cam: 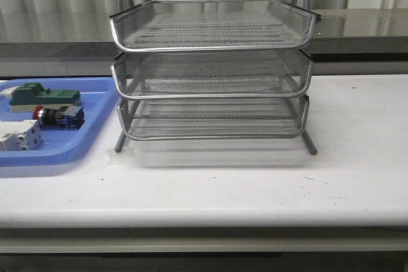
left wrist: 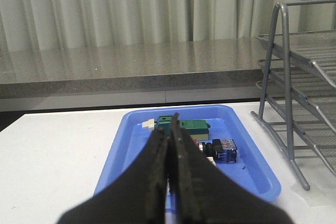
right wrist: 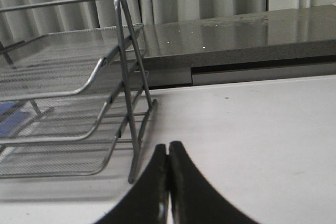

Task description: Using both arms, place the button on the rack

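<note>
The button (cam: 57, 117), with a red cap and a black-and-blue body, lies on its side in the blue tray (cam: 95, 139) at the left of the table. The three-tier silver mesh rack (cam: 213, 68) stands mid-table, all tiers bare. No arm shows in the front view. In the left wrist view my left gripper (left wrist: 169, 124) is shut with nothing in it, hovering over the tray's near side, and the button (left wrist: 223, 150) lies just beyond its fingers. My right gripper (right wrist: 168, 148) is shut and empty over bare table, beside the rack's leg (right wrist: 137, 145).
A green block (cam: 44, 95) lies behind the button in the tray, and a white block (cam: 19, 137) lies in front of it. A grey counter (cam: 357, 30) runs behind the table. The rack's side frame (left wrist: 286, 93) stands just past the tray (left wrist: 252, 163).
</note>
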`<state>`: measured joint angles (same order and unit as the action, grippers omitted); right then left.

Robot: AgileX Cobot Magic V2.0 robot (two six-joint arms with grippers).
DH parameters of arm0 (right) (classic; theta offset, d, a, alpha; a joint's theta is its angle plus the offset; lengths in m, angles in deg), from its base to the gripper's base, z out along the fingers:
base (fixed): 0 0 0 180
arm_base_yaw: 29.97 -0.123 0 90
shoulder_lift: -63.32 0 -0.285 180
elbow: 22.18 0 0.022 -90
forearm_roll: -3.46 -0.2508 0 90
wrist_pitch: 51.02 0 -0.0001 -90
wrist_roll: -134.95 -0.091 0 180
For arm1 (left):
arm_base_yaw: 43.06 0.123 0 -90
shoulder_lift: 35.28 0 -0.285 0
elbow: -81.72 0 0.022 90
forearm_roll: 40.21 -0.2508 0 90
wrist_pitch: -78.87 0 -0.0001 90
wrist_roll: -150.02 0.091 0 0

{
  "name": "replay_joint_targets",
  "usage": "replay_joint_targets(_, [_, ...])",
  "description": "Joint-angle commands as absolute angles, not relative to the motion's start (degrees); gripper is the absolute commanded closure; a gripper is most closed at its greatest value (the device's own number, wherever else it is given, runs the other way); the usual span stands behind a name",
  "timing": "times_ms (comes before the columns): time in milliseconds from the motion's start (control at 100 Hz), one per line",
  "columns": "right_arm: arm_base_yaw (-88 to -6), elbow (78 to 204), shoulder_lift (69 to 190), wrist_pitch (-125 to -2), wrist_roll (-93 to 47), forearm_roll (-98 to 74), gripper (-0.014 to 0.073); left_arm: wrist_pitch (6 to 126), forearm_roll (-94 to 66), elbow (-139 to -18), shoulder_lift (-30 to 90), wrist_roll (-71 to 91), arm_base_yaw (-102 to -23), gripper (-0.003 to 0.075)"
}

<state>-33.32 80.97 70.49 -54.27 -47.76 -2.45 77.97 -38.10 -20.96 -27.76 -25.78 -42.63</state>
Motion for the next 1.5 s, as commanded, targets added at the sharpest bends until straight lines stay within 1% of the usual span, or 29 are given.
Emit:
replay_joint_targets(0, [-33.32,86.28,71.04,-52.7,-47.64,-5.63,0.0654,82.23,-38.02,-18.55,-29.62,-26.16,-42.43,0.074])
replay_joint_targets(140, [-33.32,94.3,77.24,-61.85,-47.64,-6.6,0.0654,82.23,-38.02,-18.55,-29.62,-26.16,-42.43,0.074])
replay_joint_targets(370, [-33.27,109.74,94.09,-79.45,-47.64,-6.6,0.0654,82.23,-38.02,-18.55,-29.62,-26.16,-42.43,0.074])
replay_joint_targets(470, [-33.27,114.24,101.13,-84.87,-47.64,-6.67,0.0654,82.23,-38.02,-18.55,-29.62,-26.16,-42.43,0.074])
replay_joint_targets(650, [-33.27,116.36,109.66,-81.65,-47.64,-8.74,0.0654,82.23,-38.02,-18.55,-29.62,-26.16,-42.43,0.074])
replay_joint_targets(950, [-33.27,116.36,119.68,-78.07,-47.64,-24.51,0.0645,82.23,-38.02,-18.55,-29.62,-26.16,-42.43,0.074])
replay_joint_targets(1050, [-33.27,116.36,122.7,-77.83,-47.64,-28.6,0.0589,82.23,-38.02,-18.55,-29.62,-26.16,-42.43,0.074])
replay_joint_targets(1220, [-33.27,116.36,127.18,-77.48,-44.62,-34.79,0.0422,82.23,-38.02,-18.55,-29.62,-26.16,-42.43,0.074])
replay_joint_targets(1290, [-33.27,116.36,128.62,-76.96,-41.85,-38.16,0.0373,82.23,-38.02,-18.55,-29.62,-26.16,-42.43,0.074])
replay_joint_targets(1360, [-33.27,116.36,129.96,-76.45,-38.21,-42.69,0.0346,82.23,-38.02,-18.55,-29.62,-26.16,-42.43,0.074])
replay_joint_targets(1490, [-33.27,116.42,132.83,-75.25,-28.33,-53.69,0.0336,82.23,-38.02,-18.55,-29.62,-26.16,-42.43,0.074])
